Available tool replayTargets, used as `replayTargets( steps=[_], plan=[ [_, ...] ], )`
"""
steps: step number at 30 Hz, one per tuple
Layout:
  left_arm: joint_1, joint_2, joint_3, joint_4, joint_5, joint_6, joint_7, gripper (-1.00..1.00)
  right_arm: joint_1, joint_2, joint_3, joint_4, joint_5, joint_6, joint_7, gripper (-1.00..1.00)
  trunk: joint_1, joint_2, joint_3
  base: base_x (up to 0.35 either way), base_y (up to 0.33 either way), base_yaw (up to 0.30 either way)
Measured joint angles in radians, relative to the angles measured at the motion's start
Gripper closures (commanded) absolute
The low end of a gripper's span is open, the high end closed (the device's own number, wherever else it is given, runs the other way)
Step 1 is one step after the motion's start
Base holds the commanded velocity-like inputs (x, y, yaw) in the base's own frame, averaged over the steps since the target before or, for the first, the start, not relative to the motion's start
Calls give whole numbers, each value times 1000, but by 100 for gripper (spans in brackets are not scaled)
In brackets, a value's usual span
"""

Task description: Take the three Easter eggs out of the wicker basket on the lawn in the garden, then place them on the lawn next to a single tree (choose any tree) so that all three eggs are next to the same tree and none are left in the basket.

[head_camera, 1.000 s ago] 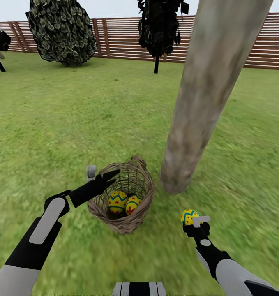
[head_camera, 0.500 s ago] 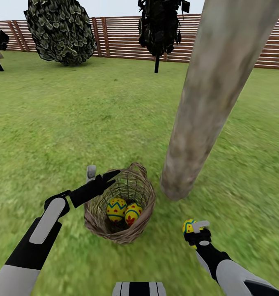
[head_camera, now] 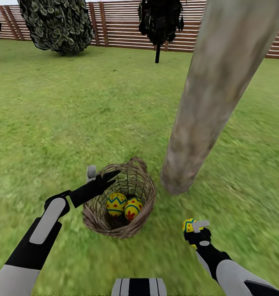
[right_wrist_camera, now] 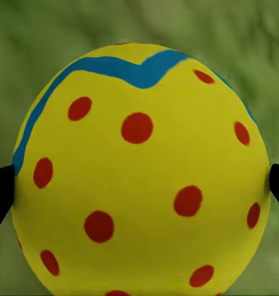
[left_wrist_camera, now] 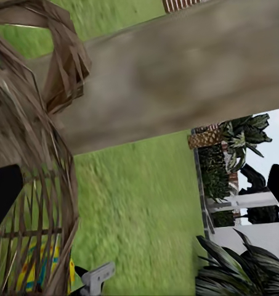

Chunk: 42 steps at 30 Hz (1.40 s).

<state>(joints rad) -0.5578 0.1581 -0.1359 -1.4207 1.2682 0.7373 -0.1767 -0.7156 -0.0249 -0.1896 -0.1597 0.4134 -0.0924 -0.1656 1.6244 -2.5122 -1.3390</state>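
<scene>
The round wicker basket (head_camera: 97, 219) stands on the lawn (head_camera: 73, 123) just left of the foot of the thick pale tree trunk (head_camera: 205, 102). Two yellow Easter eggs (head_camera: 116, 204) (head_camera: 133, 208) lie side by side inside it. Over the basket's left rim my left gripper (head_camera: 101, 174) is open with nothing in it. The left wrist view has the basket's weave (left_wrist_camera: 28, 154) close up, an egg (left_wrist_camera: 37, 271) behind it and the trunk (left_wrist_camera: 176, 80) beyond. Low over the grass to the right of the basket, my right gripper (head_camera: 195, 228) is shut on the third egg (head_camera: 189, 225) (right_wrist_camera: 139, 172).
A brown slat fence (head_camera: 123, 28) bounds the far side of the garden. A round grey-green bush (head_camera: 57, 24) and a thin dark-leaved tree (head_camera: 159, 20) stand before it. Open grass spreads around the trunk and to the right.
The head view has tilted down, so the fence sits higher in the picture. My right gripper has sunk a little toward the grass with its egg. The left arm has held still.
</scene>
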Motion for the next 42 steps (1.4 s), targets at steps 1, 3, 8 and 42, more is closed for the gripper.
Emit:
replayTargets(
  steps=[1,3,8,42],
  plan=[
    [0,0,0,0,0,0,0,-100,0,0,0,0,0,-1,0,100,0,0,-4,0,0,0],
    [0,0,0,0,0,0,0,-100,0,0,0,0,0,-1,0,100,1,-1,-12,0,0,0],
    [0,0,0,0,0,0,0,-100,0,1,0,0,-3,-7,0,100,4,-2,-31,0,0,0],
    [6,-2,2,4,4,-1,1,-100,-5,1,2,1,-2,-69,2,-100,1,-1,-12,0,0,0]
  ],
)
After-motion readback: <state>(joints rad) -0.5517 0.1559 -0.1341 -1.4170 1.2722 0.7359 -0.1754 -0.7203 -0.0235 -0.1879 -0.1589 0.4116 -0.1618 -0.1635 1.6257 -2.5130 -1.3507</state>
